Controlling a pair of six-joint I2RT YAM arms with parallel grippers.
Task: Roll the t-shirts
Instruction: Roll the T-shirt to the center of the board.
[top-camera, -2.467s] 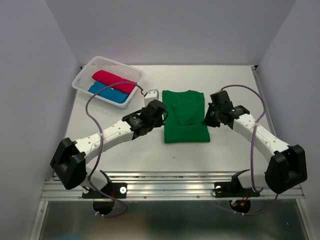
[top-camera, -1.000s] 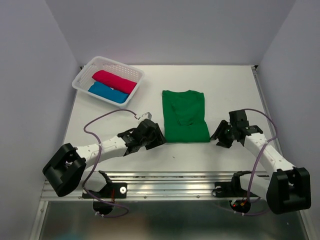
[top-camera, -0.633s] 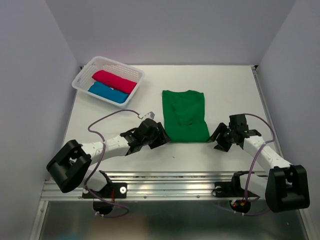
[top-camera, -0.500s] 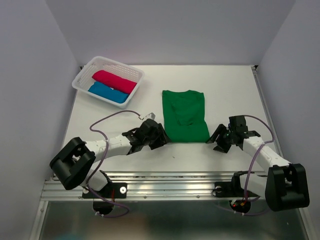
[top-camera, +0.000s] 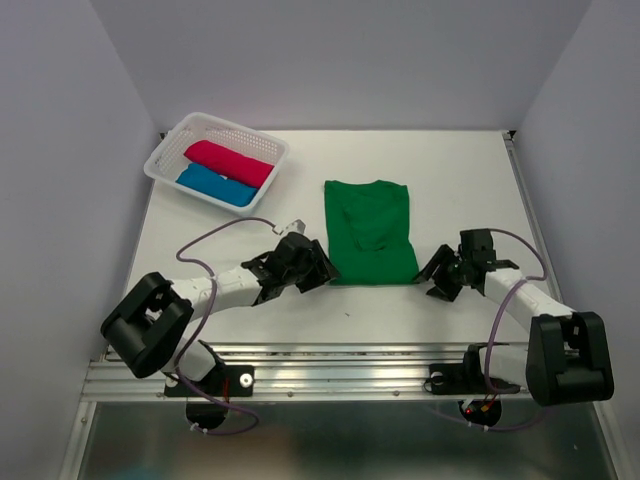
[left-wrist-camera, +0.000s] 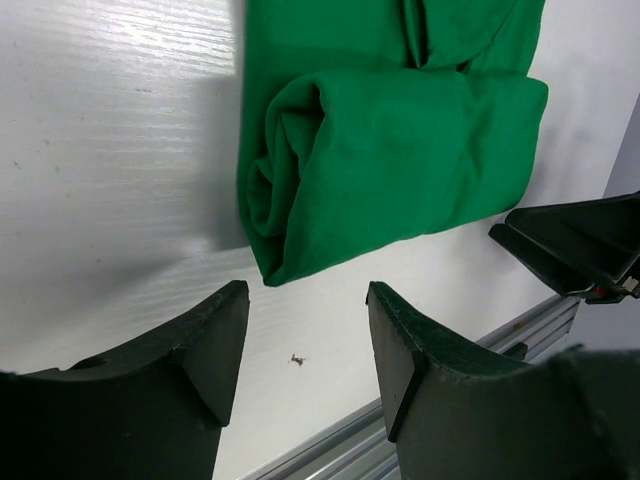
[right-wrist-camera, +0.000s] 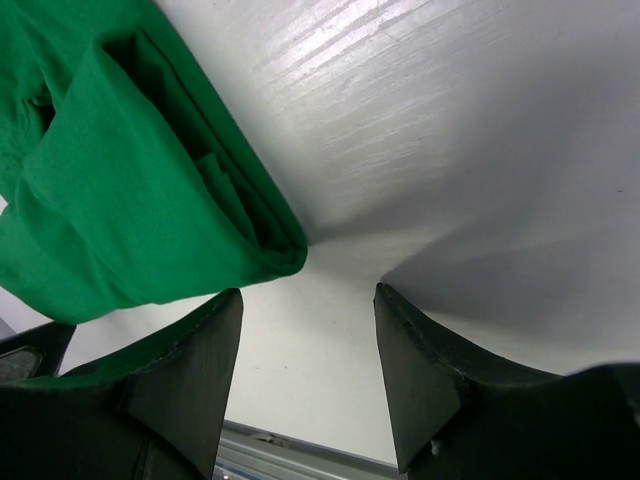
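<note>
At the near hem of the green t-shirt, the left tool and right tool are set low on the surface, one beside each corner; both are parted wide, nothing held; the folded hem edge lies just beyond each opening; this placement is judged suited to pinching both corners so the roll starts evenly; the shirt is laid flat mid-surface, collar farthest; beyond, far left, the crimson-pink t-shirt and blue t-shirt are kept rolled in the white basket.
</note>
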